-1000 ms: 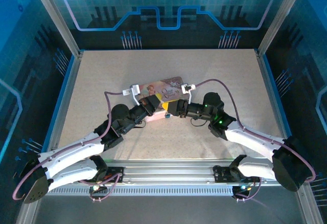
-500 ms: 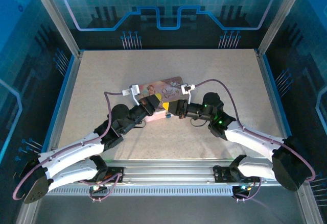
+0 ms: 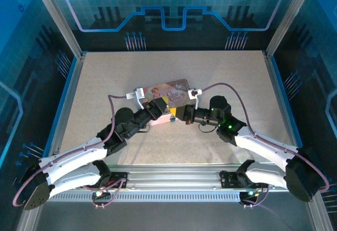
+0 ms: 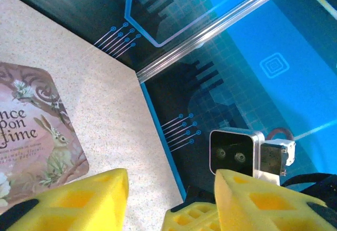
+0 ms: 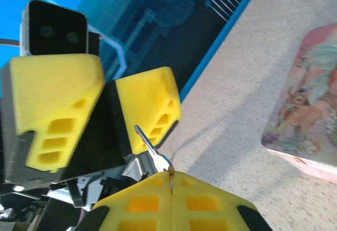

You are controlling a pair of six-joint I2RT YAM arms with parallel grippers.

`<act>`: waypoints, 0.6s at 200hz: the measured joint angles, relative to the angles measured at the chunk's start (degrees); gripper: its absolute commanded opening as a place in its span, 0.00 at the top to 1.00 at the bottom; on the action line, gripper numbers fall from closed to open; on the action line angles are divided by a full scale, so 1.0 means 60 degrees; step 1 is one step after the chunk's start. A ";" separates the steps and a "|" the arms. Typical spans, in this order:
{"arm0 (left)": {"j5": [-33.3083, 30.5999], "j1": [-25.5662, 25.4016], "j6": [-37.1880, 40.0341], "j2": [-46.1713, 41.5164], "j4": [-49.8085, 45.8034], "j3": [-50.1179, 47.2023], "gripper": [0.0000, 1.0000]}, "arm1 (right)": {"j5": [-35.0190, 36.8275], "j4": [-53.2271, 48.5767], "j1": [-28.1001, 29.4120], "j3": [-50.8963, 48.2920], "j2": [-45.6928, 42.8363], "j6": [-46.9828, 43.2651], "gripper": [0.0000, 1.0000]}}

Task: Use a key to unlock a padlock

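Right gripper [image 5: 171, 178], jaws pressed together on the key [image 5: 152, 149], should hold it firm and straight before the spread left gripper [image 5: 108, 99] draws clear.

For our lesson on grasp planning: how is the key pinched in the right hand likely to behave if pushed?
The key looks like thin, stiff metal, so it probably won't bend. Only one end is pinched in the shut right hand, so it may pivot if its tip is pushed sideways. Small and smooth, it could slip out.
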 measured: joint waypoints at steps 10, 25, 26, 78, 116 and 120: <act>-0.0040 0.0000 0.0109 -0.0051 -0.0328 0.0011 0.36 | 0.0076 -0.0368 -0.0015 0.0000 -0.0117 -0.0193 0.99; -0.0138 0.0004 0.0361 -0.0098 -0.1147 0.0168 0.27 | 0.0259 -0.1016 -0.0073 0.0000 -0.0353 -0.0474 1.00; -0.0142 0.0004 0.0353 -0.0098 -0.1191 0.0182 0.27 | 0.0266 -0.1045 -0.0076 0.0000 -0.0364 -0.0477 1.00; -0.0211 0.0408 0.1497 0.0441 -0.4095 0.1982 0.17 | 0.1504 -0.3781 -0.0539 0.0000 -0.1421 -0.1515 0.99; -0.0058 0.0521 0.2696 0.2120 -0.5657 0.3563 0.16 | 0.2626 -0.5861 -0.1155 -0.0073 -0.1858 -0.1902 0.99; -0.0025 0.0521 0.2812 0.2346 -0.5774 0.3719 0.16 | 0.2739 -0.6018 -0.1235 -0.0124 -0.1909 -0.1920 0.99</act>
